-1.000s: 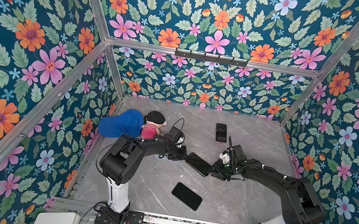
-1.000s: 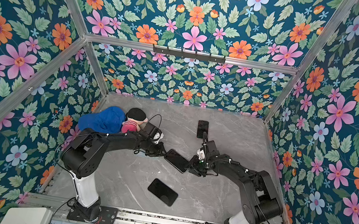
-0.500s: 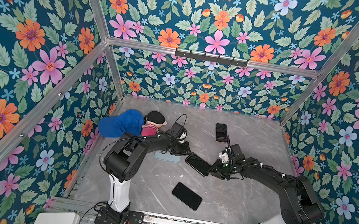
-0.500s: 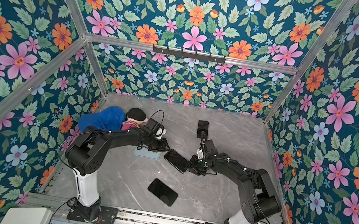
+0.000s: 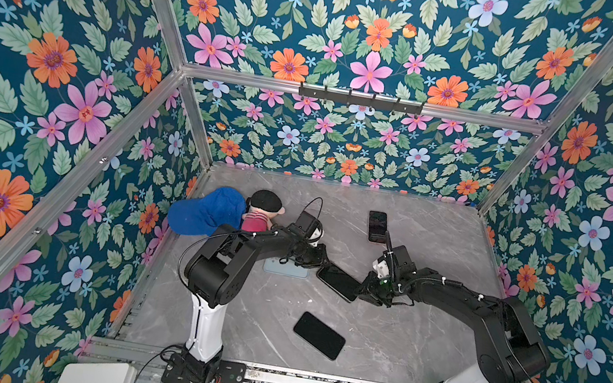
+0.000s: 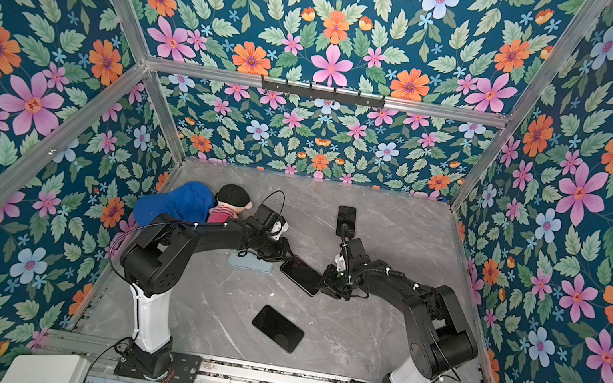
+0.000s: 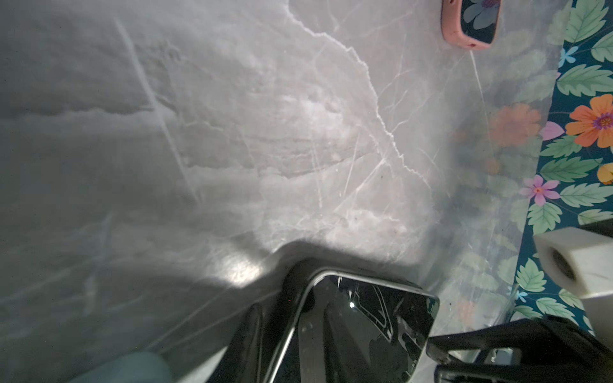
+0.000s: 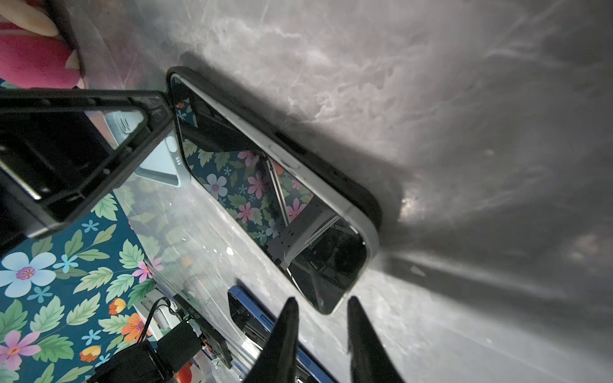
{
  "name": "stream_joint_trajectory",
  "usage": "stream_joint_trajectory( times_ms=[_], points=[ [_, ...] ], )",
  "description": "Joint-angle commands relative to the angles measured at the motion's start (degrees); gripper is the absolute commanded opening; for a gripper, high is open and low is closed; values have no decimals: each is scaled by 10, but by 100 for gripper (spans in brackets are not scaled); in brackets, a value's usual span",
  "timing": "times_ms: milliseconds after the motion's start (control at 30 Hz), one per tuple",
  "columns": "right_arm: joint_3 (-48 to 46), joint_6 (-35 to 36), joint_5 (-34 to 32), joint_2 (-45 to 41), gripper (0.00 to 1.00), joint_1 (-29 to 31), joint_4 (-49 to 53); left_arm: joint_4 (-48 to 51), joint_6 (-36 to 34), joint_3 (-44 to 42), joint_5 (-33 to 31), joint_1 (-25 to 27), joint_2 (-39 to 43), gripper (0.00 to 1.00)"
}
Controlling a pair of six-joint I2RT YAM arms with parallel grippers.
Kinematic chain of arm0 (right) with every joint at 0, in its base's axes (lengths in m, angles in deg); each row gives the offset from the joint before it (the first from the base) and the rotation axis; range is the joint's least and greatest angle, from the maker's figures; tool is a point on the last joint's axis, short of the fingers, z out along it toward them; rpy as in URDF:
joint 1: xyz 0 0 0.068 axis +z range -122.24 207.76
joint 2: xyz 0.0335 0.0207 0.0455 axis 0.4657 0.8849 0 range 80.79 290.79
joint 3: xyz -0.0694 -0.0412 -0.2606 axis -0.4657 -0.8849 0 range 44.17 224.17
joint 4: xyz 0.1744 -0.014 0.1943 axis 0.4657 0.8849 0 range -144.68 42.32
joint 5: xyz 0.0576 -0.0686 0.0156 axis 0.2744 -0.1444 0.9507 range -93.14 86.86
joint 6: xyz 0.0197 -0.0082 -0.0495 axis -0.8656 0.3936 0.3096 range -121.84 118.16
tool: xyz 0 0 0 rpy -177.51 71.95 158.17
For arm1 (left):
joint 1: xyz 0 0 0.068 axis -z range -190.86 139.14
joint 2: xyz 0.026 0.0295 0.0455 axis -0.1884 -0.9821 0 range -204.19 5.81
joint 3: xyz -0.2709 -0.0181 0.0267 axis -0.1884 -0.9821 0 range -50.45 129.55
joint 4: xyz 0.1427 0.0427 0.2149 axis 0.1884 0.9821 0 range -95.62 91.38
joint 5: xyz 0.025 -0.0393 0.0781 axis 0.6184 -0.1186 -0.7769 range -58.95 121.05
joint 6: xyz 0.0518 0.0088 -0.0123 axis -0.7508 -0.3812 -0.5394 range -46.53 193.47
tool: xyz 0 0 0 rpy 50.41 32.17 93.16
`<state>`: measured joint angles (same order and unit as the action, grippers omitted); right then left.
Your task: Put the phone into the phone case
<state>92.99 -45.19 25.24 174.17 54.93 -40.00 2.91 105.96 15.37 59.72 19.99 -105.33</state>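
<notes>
Seating step: the phone (image 5: pixel 338 281) lies, apparently part-seated, in its case (image 8: pixel 331 174) at mid-table (image 5: pixel 397 342), with the right tool (image 5: pixel 363 290) narrowly parted at one corner and gripping nothing, and the left tool (image 5: pixel 322 260) at the opposite corner, part open; next, the raised edges need pressing down.

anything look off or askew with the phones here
Yes: the middle phone sits crooked in its black case. In the right wrist view its silver side band stands proud of the case rim along one long edge, so it is not pressed fully in. Nothing else looks spilled or damaged.
</notes>
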Motion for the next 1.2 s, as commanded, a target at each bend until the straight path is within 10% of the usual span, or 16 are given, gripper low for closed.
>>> stream_joint_trajectory(
  times_ms=[0, 1167],
  points=[
    [4, 3, -3, 4, 26, 1, 4, -4, -6, 0, 3, 3, -3, 31],
    [24, -2, -1, 37, 17, 14, -5, -24, 4, -7, 14, 21, -4, 27]
  ],
)
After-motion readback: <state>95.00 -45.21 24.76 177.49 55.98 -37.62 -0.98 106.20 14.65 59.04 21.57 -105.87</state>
